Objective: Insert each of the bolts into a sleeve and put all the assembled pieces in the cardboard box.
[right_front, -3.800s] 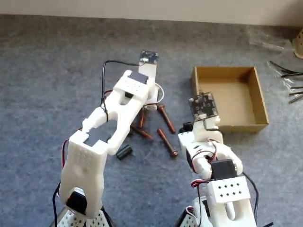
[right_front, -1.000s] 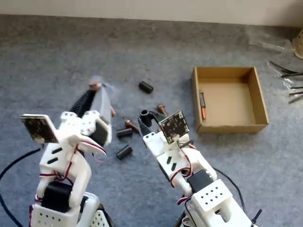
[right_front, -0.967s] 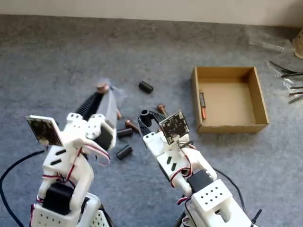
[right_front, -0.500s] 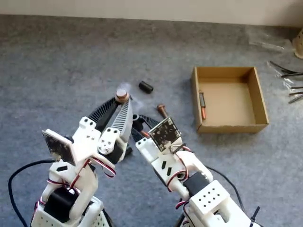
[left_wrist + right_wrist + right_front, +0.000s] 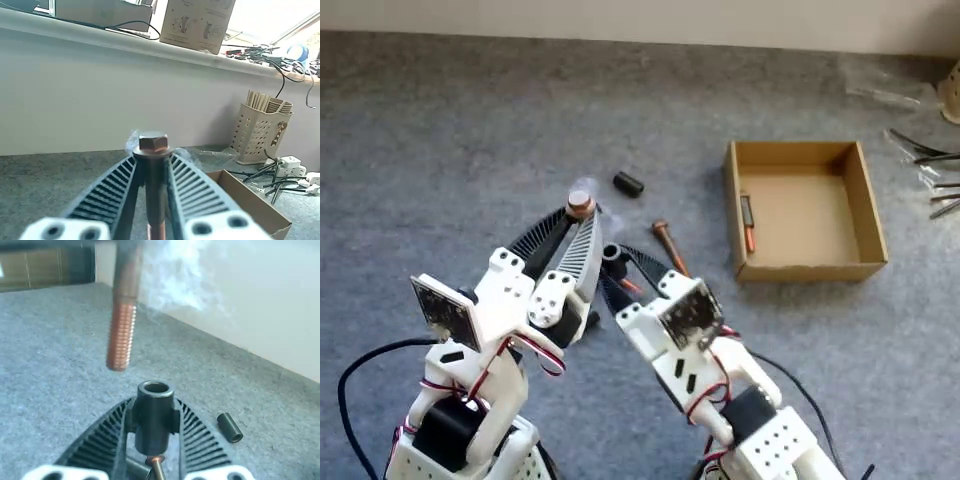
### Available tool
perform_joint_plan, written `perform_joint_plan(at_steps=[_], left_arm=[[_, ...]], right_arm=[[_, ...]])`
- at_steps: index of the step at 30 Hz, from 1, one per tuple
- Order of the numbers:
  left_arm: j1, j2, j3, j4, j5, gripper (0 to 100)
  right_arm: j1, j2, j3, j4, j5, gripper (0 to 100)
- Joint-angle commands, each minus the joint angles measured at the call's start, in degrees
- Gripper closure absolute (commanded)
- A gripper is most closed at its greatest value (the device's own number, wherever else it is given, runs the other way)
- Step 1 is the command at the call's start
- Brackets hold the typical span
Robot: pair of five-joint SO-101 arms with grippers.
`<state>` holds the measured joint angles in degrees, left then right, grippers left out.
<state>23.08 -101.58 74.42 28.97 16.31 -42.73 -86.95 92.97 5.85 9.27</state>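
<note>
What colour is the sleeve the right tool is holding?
The sleeve is black, clearest in the right wrist view.

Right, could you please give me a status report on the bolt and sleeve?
Left gripper shut on bolt, head up. Right gripper shut on sleeve, bore up. Bolt tip above bore, offset, not inserted. Spare sleeve lies clear of both.

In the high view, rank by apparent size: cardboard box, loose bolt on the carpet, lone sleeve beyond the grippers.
1. cardboard box
2. loose bolt
3. lone sleeve
All three rest at one level, so nearness hardly skews this.
</note>
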Motion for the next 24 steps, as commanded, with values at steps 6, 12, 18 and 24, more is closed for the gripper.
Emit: perform_joint_plan(at_steps=[6,12,18,24], left_arm=[[1.4,-0.7,-2.2,-1.7,-1.4,99],[1.4,-0.2,-1.8,-3.9,-1.3,99],[1.6,-0.5,-1.8,-3.8,-1.2,99],[3.3,-0.7,-1.8,-3.7,-1.2,99]], right_arm=[[0.3,-12.3,-0.2,9.6,0.4,99.4],[-4.6,-12.6,-1.9,13.7,0.9,99.4],[-4.9,-12.7,-2.9,14.5,0.9,99.4],[-4.8,-12.8,-5.8,14.7,1.0,99.4]])
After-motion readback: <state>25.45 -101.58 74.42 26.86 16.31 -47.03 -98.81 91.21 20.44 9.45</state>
